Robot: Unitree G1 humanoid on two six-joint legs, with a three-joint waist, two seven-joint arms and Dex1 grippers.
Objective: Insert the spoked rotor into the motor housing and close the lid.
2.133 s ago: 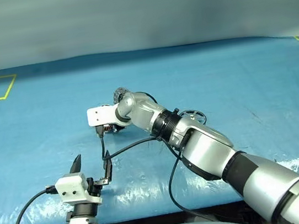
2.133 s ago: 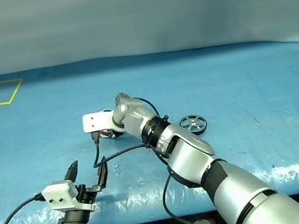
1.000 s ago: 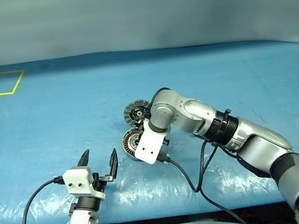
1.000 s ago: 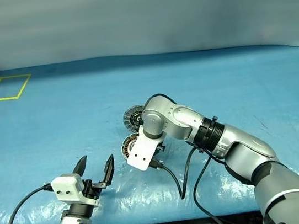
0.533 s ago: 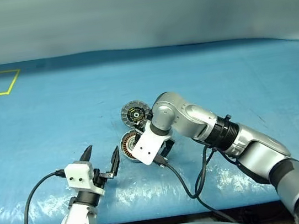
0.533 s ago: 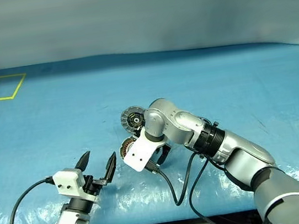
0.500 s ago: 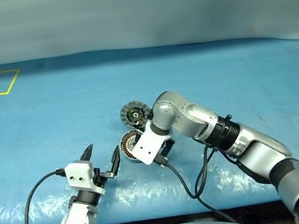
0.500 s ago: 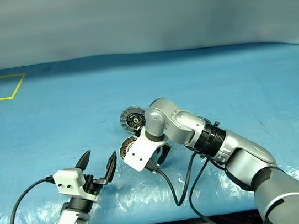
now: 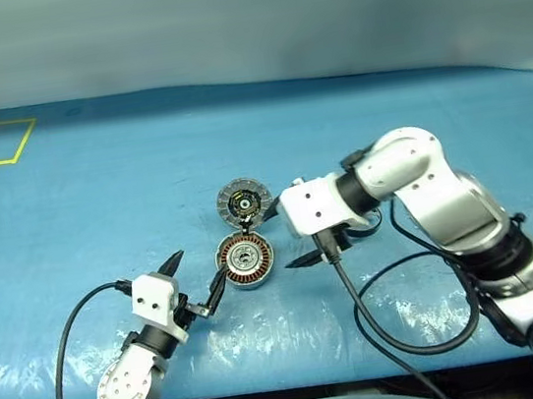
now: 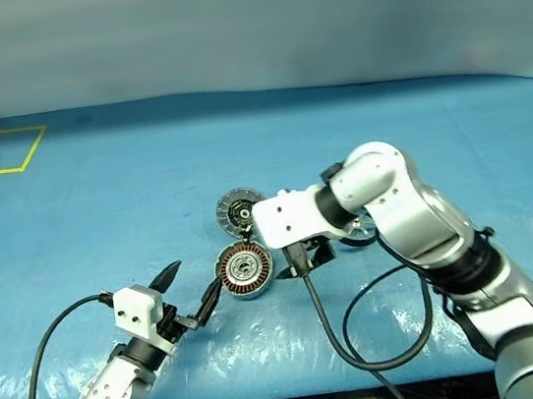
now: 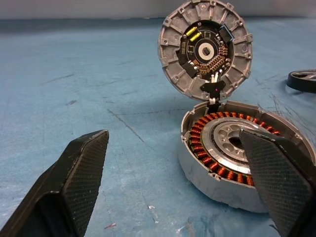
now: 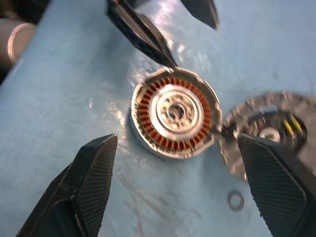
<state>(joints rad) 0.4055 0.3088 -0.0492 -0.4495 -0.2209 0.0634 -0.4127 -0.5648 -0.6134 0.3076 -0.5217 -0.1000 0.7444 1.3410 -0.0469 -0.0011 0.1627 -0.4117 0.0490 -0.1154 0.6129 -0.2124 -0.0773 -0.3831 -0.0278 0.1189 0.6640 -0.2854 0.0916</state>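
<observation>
Two grippers are seen with fingers spread apart and nothing held: the left gripper [image 9: 196, 280] at about eight o'clock of the motor housing [image 9: 245, 261], one fingertip just beside its wall, and the right gripper [image 9: 292, 234] raised at about three o'clock of it. Copper-orange windings are shown around a silver centre inside the housing, which sits on the blue sheet [image 9: 80, 216], and the lid [image 9: 243, 202] is stood open at its twelve o'clock edge, joined there. Partly hidden behind the right arm, the spoked rotor [image 11: 302, 80] is seen lying flat on the sheet.
</observation>
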